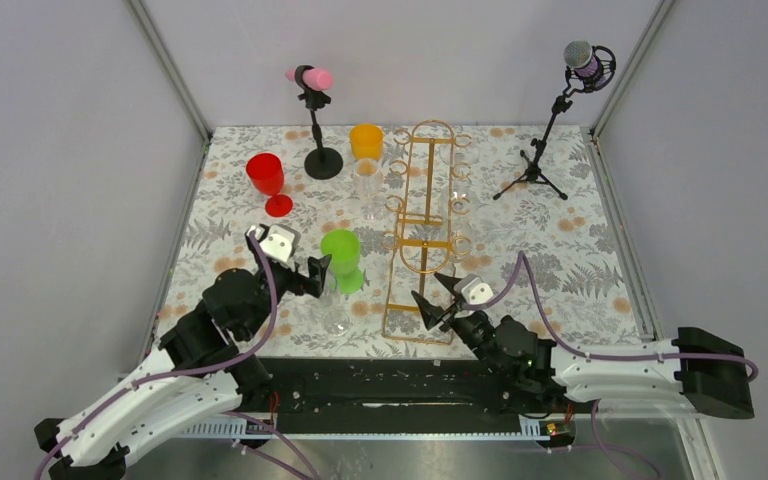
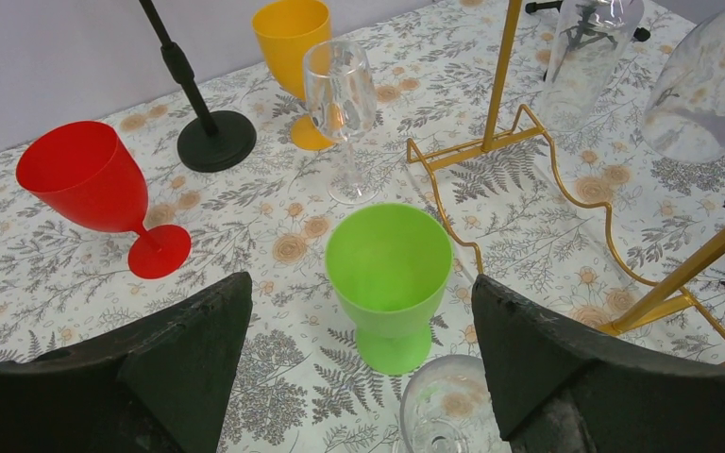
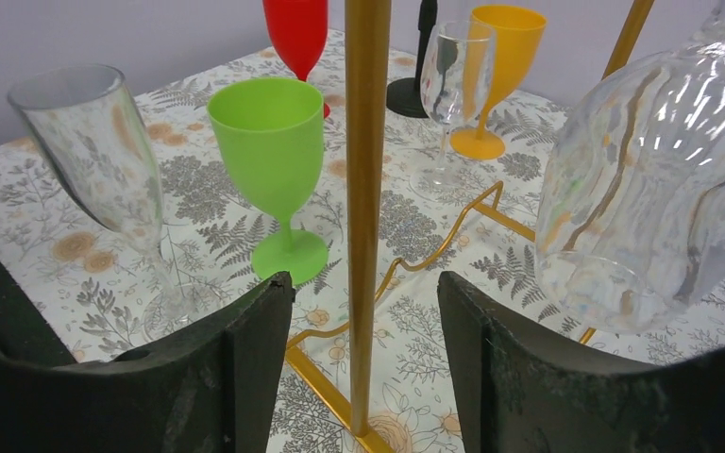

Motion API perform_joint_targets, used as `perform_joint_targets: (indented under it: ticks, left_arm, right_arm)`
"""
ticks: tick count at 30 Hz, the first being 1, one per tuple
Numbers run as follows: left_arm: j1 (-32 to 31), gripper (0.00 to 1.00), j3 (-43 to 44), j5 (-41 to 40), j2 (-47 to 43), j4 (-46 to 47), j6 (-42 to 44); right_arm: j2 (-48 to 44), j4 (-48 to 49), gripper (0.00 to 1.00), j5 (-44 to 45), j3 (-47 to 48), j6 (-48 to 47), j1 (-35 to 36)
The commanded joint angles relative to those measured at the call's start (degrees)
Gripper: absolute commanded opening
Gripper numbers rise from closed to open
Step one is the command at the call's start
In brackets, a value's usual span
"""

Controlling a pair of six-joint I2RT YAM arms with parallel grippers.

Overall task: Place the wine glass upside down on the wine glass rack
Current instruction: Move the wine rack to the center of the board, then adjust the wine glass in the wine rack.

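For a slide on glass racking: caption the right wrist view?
Open right gripper frames a post of the gold wire rack, an inverted clear wine glass at right, a green plastic goblet behind.

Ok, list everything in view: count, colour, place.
rack: one, gold, right of centre
standing glasses: two, clear, left of the rack
hung glasses: two seen, clear, bowl down on the rack
green goblet: one, left of the rack, near
red goblet: one, far left
orange goblet: one, back, by the rack's top
pink-topped stand: one, black, back
mic: one, grey and purple, black tripod, back right
cloth: one, floral, over the table
left gripper: open, by the green goblet
right gripper: open, rack post lined up between its fingers
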Motion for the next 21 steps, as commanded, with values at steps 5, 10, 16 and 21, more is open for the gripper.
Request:
perform_joint_targets:
  ticks: [5,10,16,21]
  left_arm:
    - [0.2,0.87,0.1,-1.5,0.1,2.6,0.9]
    - [0.3,0.87,0.1,-1.4,0.4,2.6,0.9]
    - [0.2,0.87,0.1,-1.5,0.7,2.6,0.9]
    - [0.3,0.87,0.1,-1.6,0.6,2.6,1.0]
  right_arm:
    - [-16.1,-18.6,0.66,-3.0,-0.4,4.3,0.6]
    - [-24.6,-29.3,0.65,-4.8,0.0,6.4,0.6]
    - [-34.3,-42.5,0.65,-2.6,3.0,8.5,0.6]
    - [-42.8,-53.9,0.66,12.9,7.6,10.8,0.6]
